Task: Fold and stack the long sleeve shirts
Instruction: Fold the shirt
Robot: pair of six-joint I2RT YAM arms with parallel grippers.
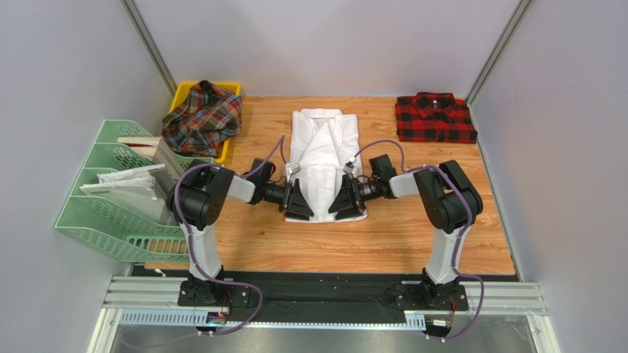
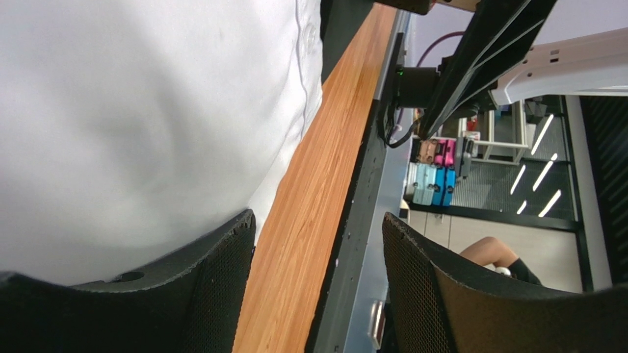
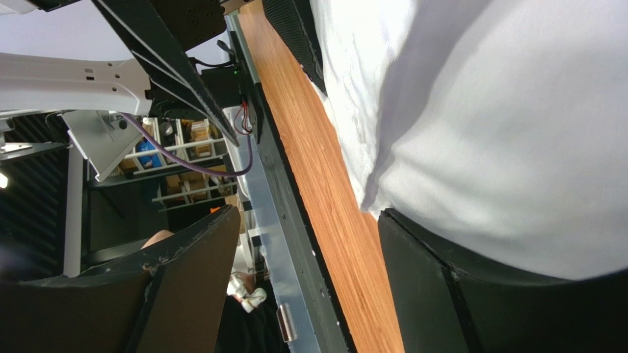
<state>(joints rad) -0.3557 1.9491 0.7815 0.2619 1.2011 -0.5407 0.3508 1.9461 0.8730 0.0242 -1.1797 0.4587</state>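
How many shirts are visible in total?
3: a white shirt in the middle, a red checked shirt far right, a tartan shirt on the yellow bin far left.

A robotics lab: grey partition walls, aluminium mounting rails, storage racks beyond.
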